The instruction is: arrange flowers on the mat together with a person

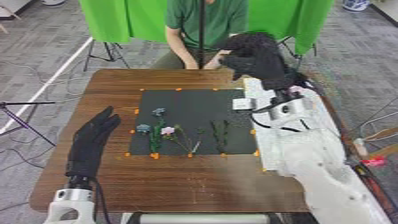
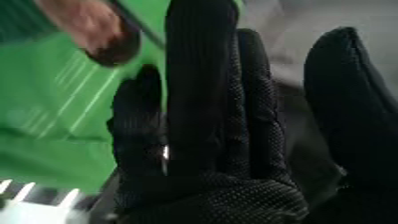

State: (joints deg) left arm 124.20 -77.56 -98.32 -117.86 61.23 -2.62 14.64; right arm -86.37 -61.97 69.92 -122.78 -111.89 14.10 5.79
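No text, label, brand, number or sign can be read.

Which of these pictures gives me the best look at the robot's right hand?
The right wrist view: the right hand is close up there, fingers straight, thumb apart. The head view shows it smaller, above the far right part of the table.
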